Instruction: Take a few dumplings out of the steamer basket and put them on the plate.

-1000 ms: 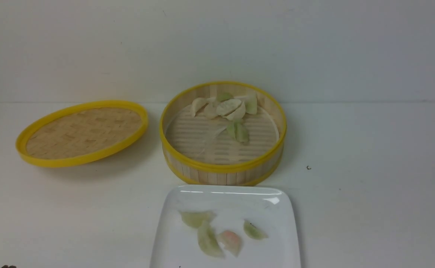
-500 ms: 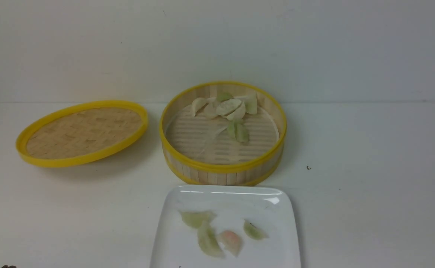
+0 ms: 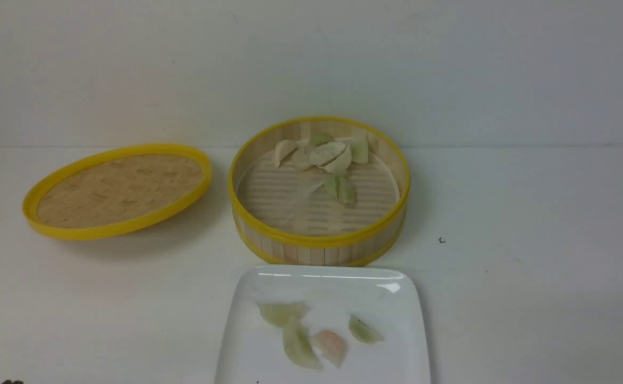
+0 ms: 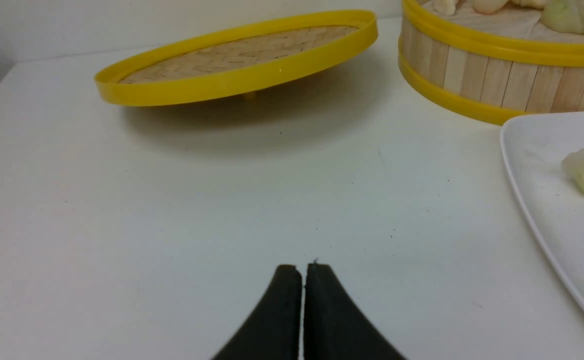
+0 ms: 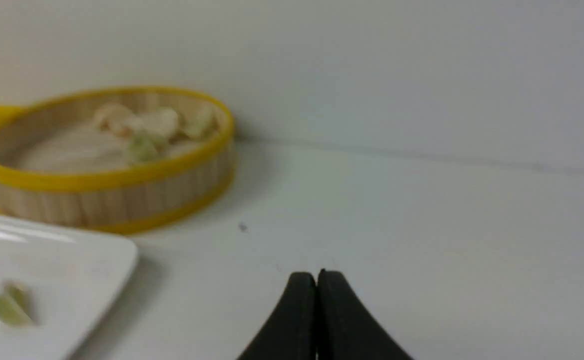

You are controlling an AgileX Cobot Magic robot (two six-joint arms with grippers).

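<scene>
- The left arm rests low over the bare white surface (image 3: 530, 298), back from the work, while the right arm is still moving down; the left claw (image 4: 303, 267) has its tips pressed together on nothing, and the right claw (image 5: 316, 274) is likewise pinched closed and empty.
- The steamer basket (image 3: 319, 242) stands at the middle of the surface, with its woven lid (image 3: 116, 189) lying apart on the robot's left.
- Inside the basket, a cluster of dumplings (image 3: 324, 154) crowds the far wall, and a green pair (image 3: 341, 188) lies nearer the middle of the slatted floor.
- The plate (image 3: 247, 352) sits just in front of the basket, and four dumplings lie on it: three pale green (image 3: 282, 313) and one pinkish (image 3: 330, 346).
- With four pieces served, the task looks finished or close to it. The step in hand seems to be parking the arms.
- If another piece is wanted, the green pair near the middle looks like the easier pick, clear of the wall. The claw would need to open first, come straight down over the rim, and close gently, since the skins look soft and may stick together.
- Setting it on the open far strip of the plate would avoid crowding the four.
- Compared with a second ago, nothing has shifted in the front view: basket, lid, plate and every dumpling lie in the same places.
</scene>
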